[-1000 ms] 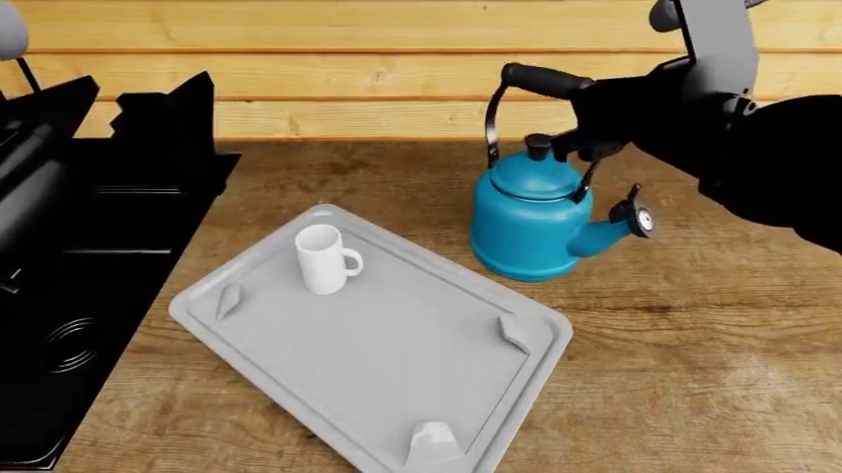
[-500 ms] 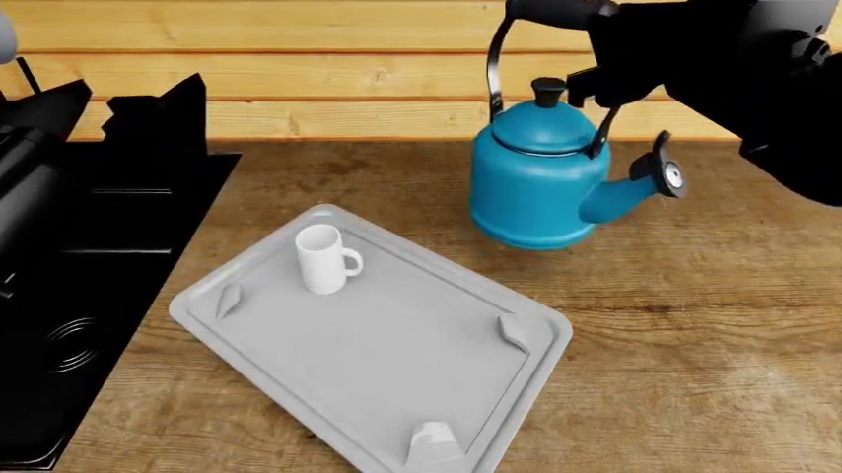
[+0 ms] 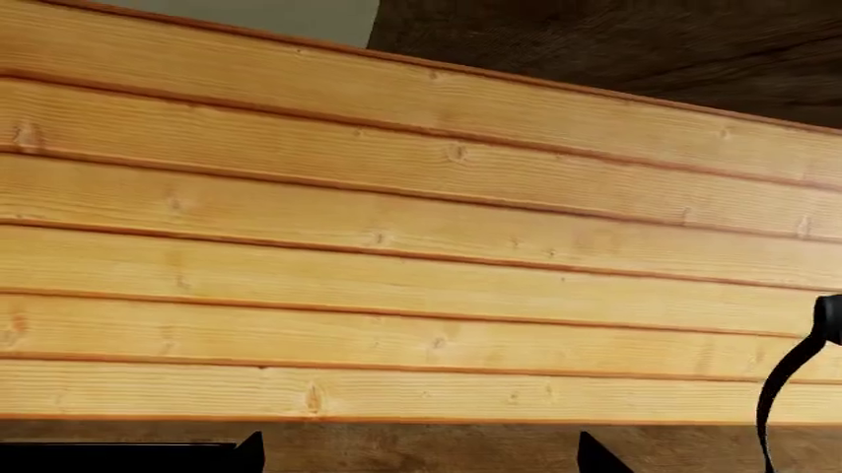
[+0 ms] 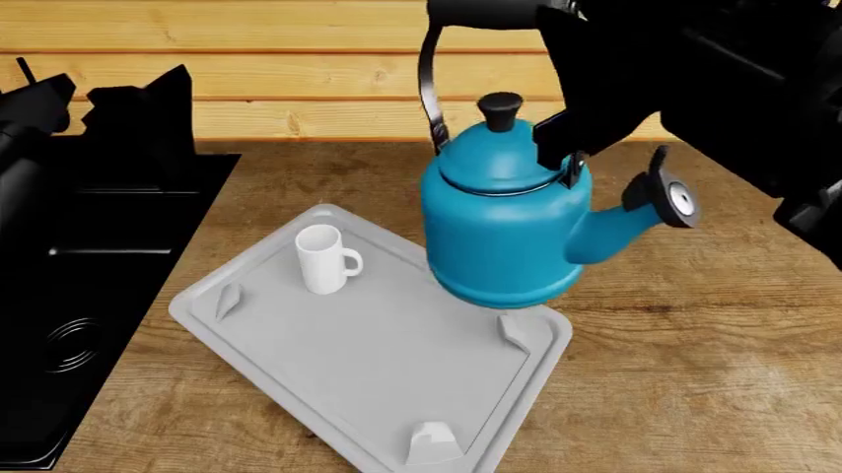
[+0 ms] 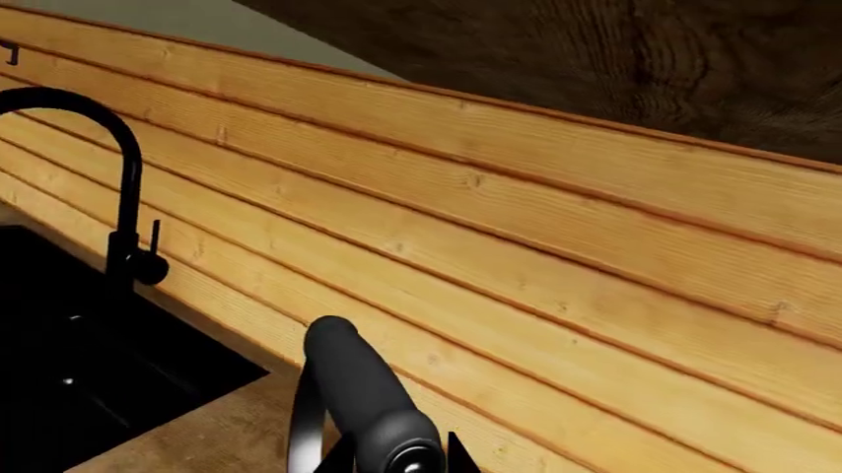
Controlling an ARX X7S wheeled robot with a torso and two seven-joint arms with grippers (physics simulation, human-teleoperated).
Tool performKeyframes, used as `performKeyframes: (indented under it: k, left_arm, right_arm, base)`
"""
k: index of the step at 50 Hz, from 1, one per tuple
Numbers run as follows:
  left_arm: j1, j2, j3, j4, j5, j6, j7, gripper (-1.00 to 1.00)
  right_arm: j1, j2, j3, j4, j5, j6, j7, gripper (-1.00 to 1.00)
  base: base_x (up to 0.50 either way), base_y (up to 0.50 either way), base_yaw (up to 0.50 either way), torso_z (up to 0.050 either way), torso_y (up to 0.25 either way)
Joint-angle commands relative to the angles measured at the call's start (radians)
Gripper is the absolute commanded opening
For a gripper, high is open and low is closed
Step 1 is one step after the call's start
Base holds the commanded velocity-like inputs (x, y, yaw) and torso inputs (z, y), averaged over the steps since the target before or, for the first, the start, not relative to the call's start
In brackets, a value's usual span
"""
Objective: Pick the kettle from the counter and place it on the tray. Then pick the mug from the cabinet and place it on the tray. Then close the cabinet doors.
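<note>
- The teal kettle (image 4: 507,232) hangs in the air, carried by its black bar handle (image 4: 480,12); its body now overlaps the tray's 2 o'clock edge in the head view, where a second ago it stood on the table at the tray's 1 o'clock.
- Half a second ago it was already aloft but lay wholly off the tray; it has since swung toward 9 o'clock and looms larger in the head view.
- The right gripper (image 4: 579,59) is closed round the handle bar, its jaws pinching it; the right wrist view shows the bar (image 5: 362,394) close beneath the camera.
- The spout (image 4: 645,212) points toward 3 o'clock, away from the tray.
- The light grey tray (image 4: 329,355) lies unmoved on the wood-grain table (image 4: 697,374), set at a slant.
- The white mug (image 4: 322,259) stands upright in the tray's 11 o'clock corner, handle toward 3 o'clock, exactly where it was before.
- The left gripper's jaws show only as two dark tips (image 3: 250,453) with a gap between them; whether they are fully spread, I cannot tell.
- A black sink (image 4: 79,296) sits at 9 o'clock of the tray, and a black tap (image 5: 125,187) rises against the plank wall (image 3: 394,246).
</note>
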Motion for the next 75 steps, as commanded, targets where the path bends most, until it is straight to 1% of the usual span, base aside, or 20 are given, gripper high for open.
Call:
performKeyframes:
  k: [1,12,48,75]
  left_arm:
    - [0.003,-0.01,-0.001,0.001,-0.007,0.013,-0.006,1.0]
    - [0.027,-0.015,-0.015,0.009,0.007,0.024,0.013,1.0]
    - [0.079,-0.036,-0.049,0.005,0.048,0.056,0.067,1.0]
    - [0.11,-0.049,-0.06,0.005,0.064,0.077,0.085,1.0]
  right_arm:
    - [-0.002,0.009,0.048,-0.137,0.08,-0.014,0.076,-1.0]
    - [-0.014,-0.032,0.038,-0.171,0.095,-0.034,0.094,-1.0]
    - [-0.091,-0.192,-0.002,-0.117,-0.015,-0.123,0.038,-1.0]
    - [-0.22,-0.206,-0.024,-0.105,-0.107,-0.182,-0.025,-1.0]
  base:
    - [0.0,0.0,0.0,0.0,0.0]
    - [0.0,0.0,0.0,0.0,0.001]
    - [0.0,0.0,0.0,0.0,0.001]
    - [0.0,0.0,0.0,0.0,0.001]
